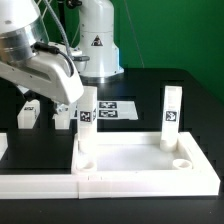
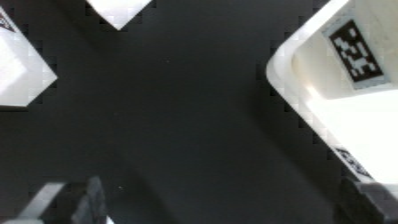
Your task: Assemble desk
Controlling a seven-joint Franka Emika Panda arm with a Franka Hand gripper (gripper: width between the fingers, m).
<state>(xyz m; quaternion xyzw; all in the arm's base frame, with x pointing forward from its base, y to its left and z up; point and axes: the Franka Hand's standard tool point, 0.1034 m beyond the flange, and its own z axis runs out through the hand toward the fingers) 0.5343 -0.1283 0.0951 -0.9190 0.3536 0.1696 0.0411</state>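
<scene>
Border strip (image 1: 35,182) foremost, desk top (image 1: 130,158) behind with two upright legs (image 1: 88,120) (image 1: 171,115); end effector (image 1: 70,104) wide, seemingly empty.

A black table (image 1: 200,105) spreads across the middle of the exterior view, with a green wall (image 1: 190,35) behind it at the upper right. Near the centre, the marker board (image 1: 120,108) lies flat on the table, tags facing up. A long low white border strip (image 1: 40,185) runs along the lower edge.
</scene>
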